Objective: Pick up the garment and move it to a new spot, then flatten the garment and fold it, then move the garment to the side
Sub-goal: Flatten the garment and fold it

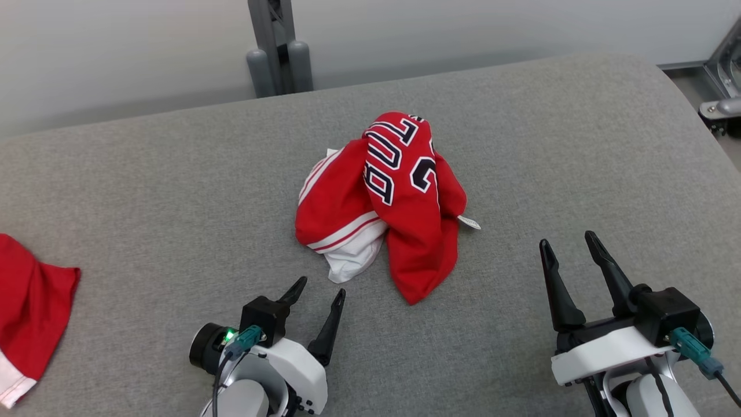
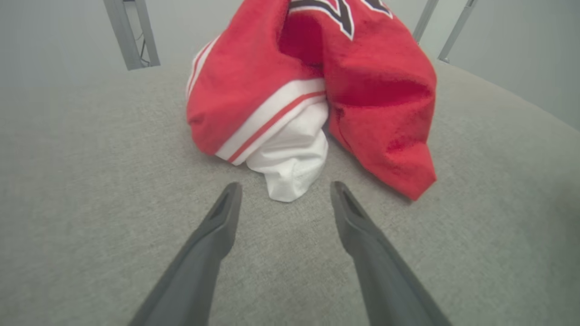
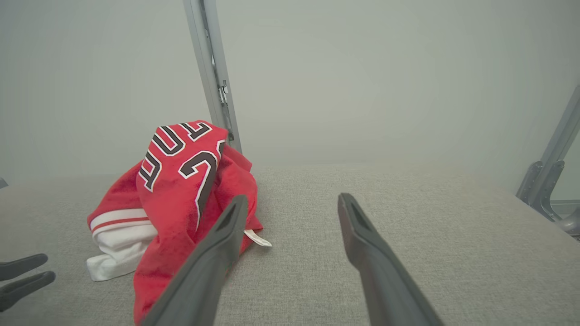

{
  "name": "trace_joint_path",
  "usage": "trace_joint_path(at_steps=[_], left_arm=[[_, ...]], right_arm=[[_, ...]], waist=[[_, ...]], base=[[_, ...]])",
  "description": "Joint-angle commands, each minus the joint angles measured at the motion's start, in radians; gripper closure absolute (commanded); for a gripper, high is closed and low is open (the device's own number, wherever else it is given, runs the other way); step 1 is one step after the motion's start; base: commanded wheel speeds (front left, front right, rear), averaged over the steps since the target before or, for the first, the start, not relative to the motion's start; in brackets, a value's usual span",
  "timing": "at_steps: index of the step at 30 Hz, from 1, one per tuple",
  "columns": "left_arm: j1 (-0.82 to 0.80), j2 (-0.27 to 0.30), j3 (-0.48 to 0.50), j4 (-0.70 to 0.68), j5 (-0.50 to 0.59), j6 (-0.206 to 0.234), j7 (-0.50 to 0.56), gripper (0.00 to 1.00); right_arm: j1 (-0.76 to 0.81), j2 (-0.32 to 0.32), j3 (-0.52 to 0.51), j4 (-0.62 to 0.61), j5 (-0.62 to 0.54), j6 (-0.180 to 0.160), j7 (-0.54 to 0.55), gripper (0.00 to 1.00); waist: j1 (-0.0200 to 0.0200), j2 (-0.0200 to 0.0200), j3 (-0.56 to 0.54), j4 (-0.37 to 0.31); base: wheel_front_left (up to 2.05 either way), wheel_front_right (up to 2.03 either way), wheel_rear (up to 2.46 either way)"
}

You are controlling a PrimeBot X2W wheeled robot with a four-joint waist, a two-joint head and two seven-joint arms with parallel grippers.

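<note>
The garment (image 1: 388, 202) is a red jersey with white trim and dark lettering, crumpled in a heap at the middle of the grey table (image 1: 145, 191). My left gripper (image 1: 321, 289) is open just short of the heap's white near edge. In the left wrist view the garment (image 2: 308, 86) rises right ahead of the left gripper (image 2: 285, 192), apart from the fingertips. My right gripper (image 1: 570, 240) stands open to the right of the heap, holding nothing. The right wrist view has the garment (image 3: 176, 190) to the left of the right gripper (image 3: 292, 201).
Another red cloth with a white hem (image 1: 29, 313) lies at the table's left edge. A grey metal post (image 1: 278, 46) stands behind the table, and a metal frame (image 1: 723, 87) at the far right. The table's far right corner is rounded.
</note>
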Motion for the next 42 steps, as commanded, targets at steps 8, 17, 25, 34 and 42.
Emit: trace_joint_path(at_steps=[8, 17, 25, 34, 42], left_arm=[[-0.105, 0.005, -0.068, 0.124, -0.069, 0.029, 0.0, 0.0], [-0.183, 0.005, -0.131, 0.174, -0.11, 0.04, -0.004, 0.75], [-0.191, 0.005, -0.138, 0.062, -0.206, -0.02, -0.004, 1.0], [-0.249, 0.004, -0.154, -0.219, -0.572, -0.064, 0.041, 1.0], [-0.45, 0.005, -0.18, -0.375, -0.885, -0.004, 0.111, 1.0]], right_arm=[[-0.031, -0.005, -0.001, -0.009, -0.004, 0.0, -0.002, 0.0], [-0.057, -0.005, 0.005, -0.016, -0.008, 0.0, -0.002, 0.0], [-0.059, -0.005, 0.011, -0.002, 0.008, 0.0, -0.002, 0.0], [-0.039, -0.005, 0.034, 0.016, 0.028, 0.0, -0.002, 0.0], [-0.021, -0.005, 0.048, 0.027, 0.041, 0.0, -0.002, 0.0]], waist=[[0.0, 0.0, 0.055, -0.032], [0.0, 0.0, 0.096, -0.044], [0.0, 0.0, 0.081, -0.049], [0.0, 0.0, 0.01, -0.094], [0.0, 0.0, -0.029, -0.158]], base=[[0.0, 0.0, 0.0], [0.0, 0.0, 0.0], [0.0, 0.0, 0.0], [0.0, 0.0, 0.0], [0.0, 0.0, 0.0]])
